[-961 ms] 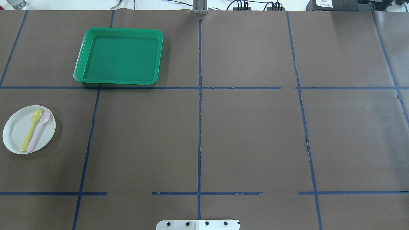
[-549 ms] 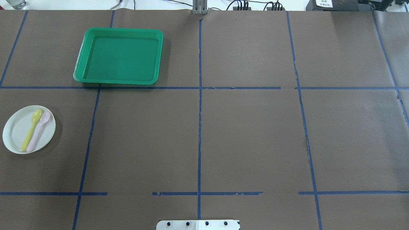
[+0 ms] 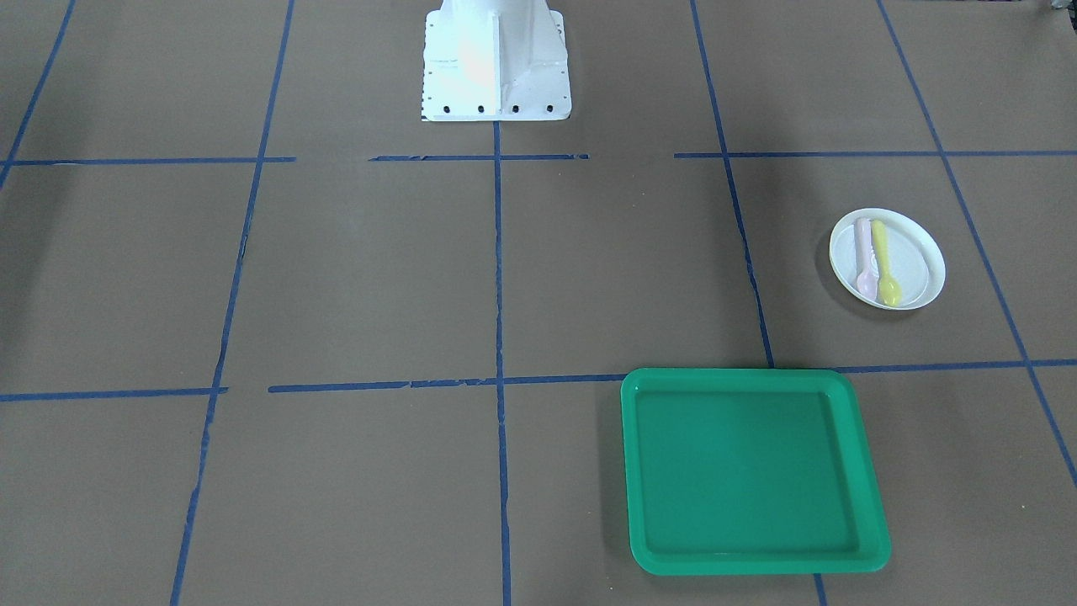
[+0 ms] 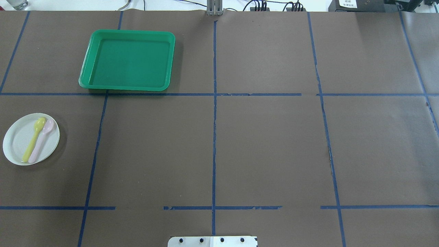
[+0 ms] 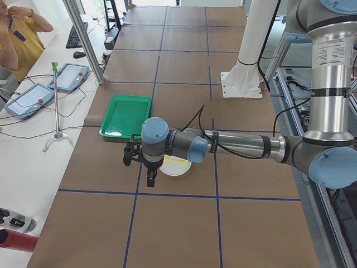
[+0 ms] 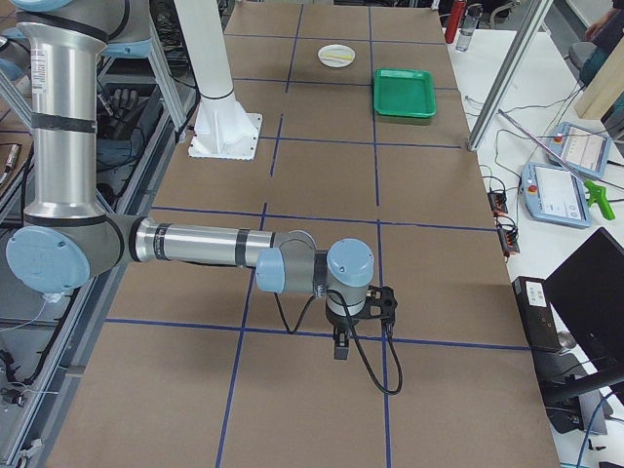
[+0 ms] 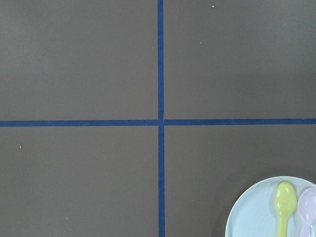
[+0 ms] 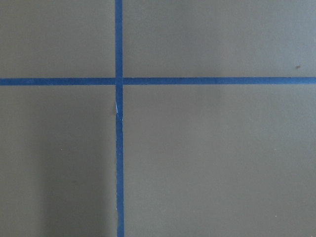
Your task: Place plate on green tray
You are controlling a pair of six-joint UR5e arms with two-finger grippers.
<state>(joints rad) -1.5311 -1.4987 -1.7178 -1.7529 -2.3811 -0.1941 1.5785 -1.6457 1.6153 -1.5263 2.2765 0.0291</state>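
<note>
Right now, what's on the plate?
On the plate lie a yellow spoon and a pink spoon, side by side. The strip of plate directly beneath them is covered.

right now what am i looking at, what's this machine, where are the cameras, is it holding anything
A robot with two arms at a brown table marked with blue tape. Two pictures look down from above, two from the table's ends, two from cameras on the wrists. On the table: a white plate carrying a yellow spoon and a pink spoon, and, apart from it, an empty green tray. The left arm's fingers hover near the plate; the right arm's fingers hang far from it. Neither seems to hold anything; open or shut, I cannot tell.
</note>
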